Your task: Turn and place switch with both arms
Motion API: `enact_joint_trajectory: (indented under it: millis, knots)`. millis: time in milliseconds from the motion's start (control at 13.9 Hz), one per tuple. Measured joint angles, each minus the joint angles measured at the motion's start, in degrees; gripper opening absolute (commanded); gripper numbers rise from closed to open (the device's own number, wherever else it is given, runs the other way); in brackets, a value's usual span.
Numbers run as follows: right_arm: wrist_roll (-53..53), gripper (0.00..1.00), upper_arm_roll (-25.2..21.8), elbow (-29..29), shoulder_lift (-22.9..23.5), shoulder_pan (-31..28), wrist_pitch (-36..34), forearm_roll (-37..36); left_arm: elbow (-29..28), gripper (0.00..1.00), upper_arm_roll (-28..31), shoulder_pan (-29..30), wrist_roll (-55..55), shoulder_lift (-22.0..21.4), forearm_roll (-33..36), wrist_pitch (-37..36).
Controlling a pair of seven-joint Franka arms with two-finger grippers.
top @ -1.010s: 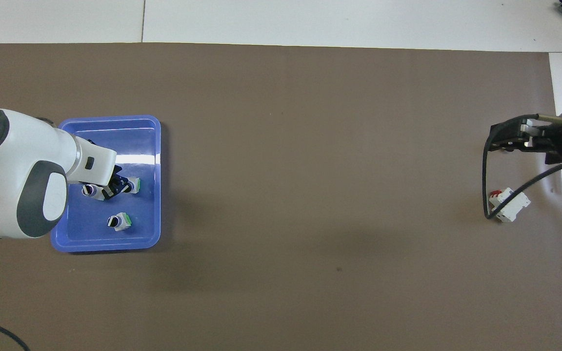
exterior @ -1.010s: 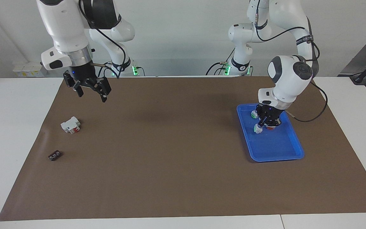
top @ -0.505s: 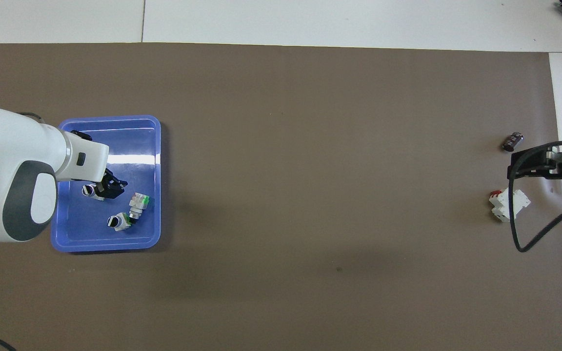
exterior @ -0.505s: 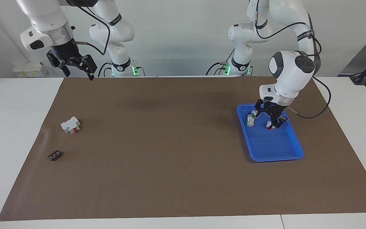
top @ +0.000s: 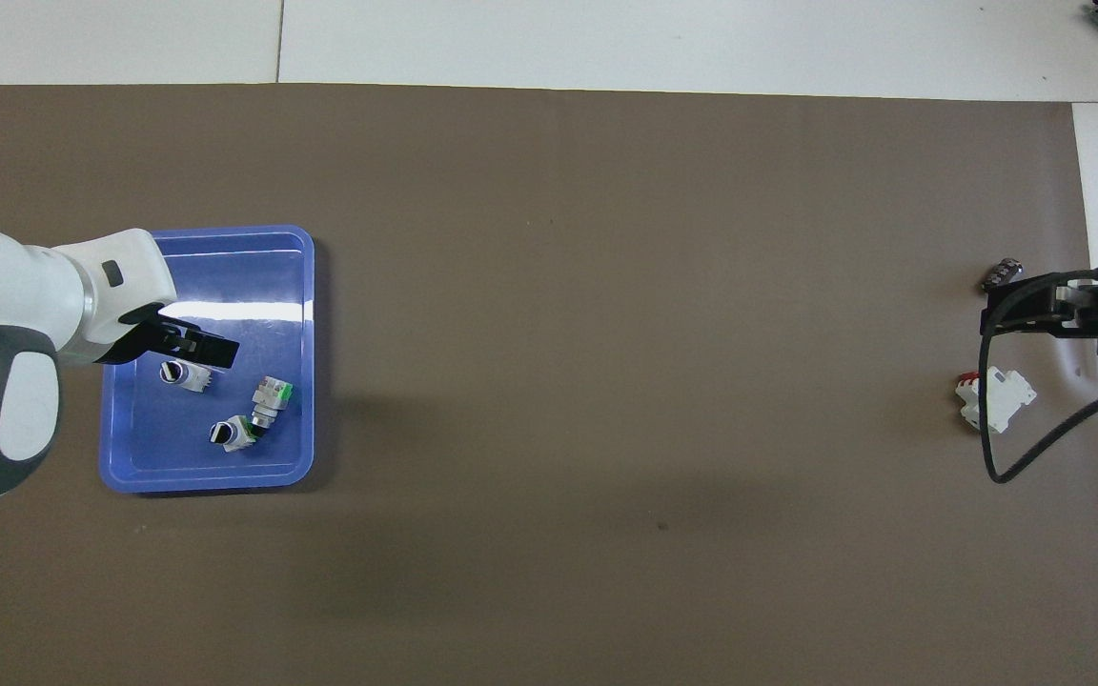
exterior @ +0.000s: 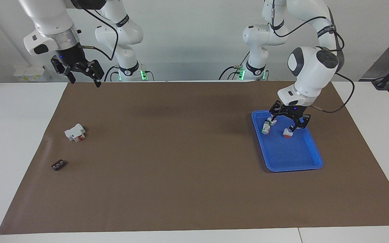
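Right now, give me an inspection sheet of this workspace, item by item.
Surface: brown mat on a white table.
Job's things: two green-ended switches touching each other in the blue tray, one red-ended switch beside them.
Clutter: white block with red part and small dark part, both at the right arm's end.
Grippers: left gripper open, low over the tray, holding nothing; right gripper open, raised, waiting.
Cables: black cable looping off the left arm; another hanging from the right arm.
Surroundings: plain wall, green lights at the arm bases.
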Motion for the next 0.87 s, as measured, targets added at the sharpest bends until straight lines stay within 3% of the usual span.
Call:
enact_joint_trajectory:
  millis: [144, 361, 722, 866]
  knots:
    - [-0.1, 1.00, 0.0, -0.2, -0.1, 0.0, 0.0, 0.0, 2.7, 1.00, 0.0, 0.4, -5.8, -2.1, 0.0, -4.0]
    - [-0.1, 1.00, -0.1, -0.5, -0.3, 0.0, 0.0, 0.0, 11.6, 1.00, 0.1, 1.5, -7.7, -2.3, 0.0, -12.7]
    - [-0.1, 1.00, -0.1, -0.6, -0.4, 0.0, 0.0, 0.0, 30.5, 1.00, 0.1, 2.0, -8.1, 3.8, 1.0, -26.9]
    - [-0.1, 1.00, -0.1, -0.6, -0.4, 0.0, 0.0, 0.0, 35.1, 1.00, 0.1, 2.1, -8.3, 6.0, 1.3, -29.8]
